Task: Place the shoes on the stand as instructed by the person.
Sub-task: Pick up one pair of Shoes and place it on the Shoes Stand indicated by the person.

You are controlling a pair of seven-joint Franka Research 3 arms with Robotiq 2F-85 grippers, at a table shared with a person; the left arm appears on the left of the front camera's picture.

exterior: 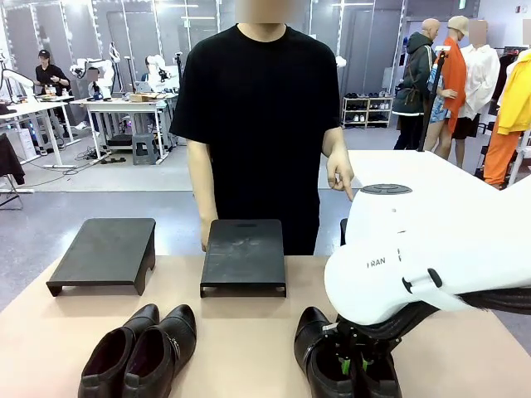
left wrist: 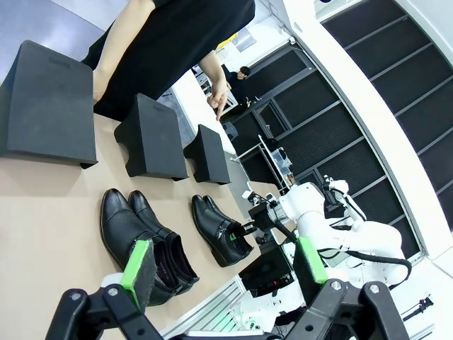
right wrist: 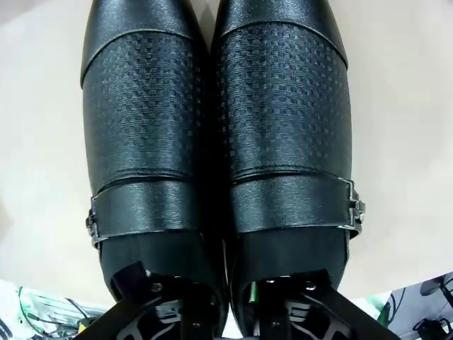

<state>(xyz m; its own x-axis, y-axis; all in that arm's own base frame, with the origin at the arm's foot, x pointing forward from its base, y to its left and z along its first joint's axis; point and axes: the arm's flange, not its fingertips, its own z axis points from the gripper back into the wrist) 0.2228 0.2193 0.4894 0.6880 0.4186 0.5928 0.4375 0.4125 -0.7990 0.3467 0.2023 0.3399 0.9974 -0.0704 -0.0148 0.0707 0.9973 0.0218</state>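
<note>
Two pairs of glossy black shoes stand near the table's front edge. One buckle-strap pair (right wrist: pixel 216 120) sits on the right (exterior: pixel 319 352), with one finger of my right gripper (right wrist: pixel 225 301) down inside each shoe, pinching their adjoining inner walls. The other pair (exterior: pixel 141 348) rests untouched on the left (left wrist: pixel 141 234). My left gripper (left wrist: pixel 225 261) hovers open above the table, nothing between its green pads. Three black stands (left wrist: pixel 49 106) (left wrist: pixel 152 138) (left wrist: pixel 209 156) line the far side. The person (exterior: pixel 253 108) holds a pointing hand (left wrist: pixel 218 99) above the farthest stand.
My right arm's white body (exterior: pixel 431 257) fills the right side and hides the table behind it. Two stands (exterior: pixel 104 249) (exterior: pixel 243 253) show ahead in the front view. Bare tabletop (exterior: pixel 241 332) lies between the two pairs. Other tables and people stand far behind.
</note>
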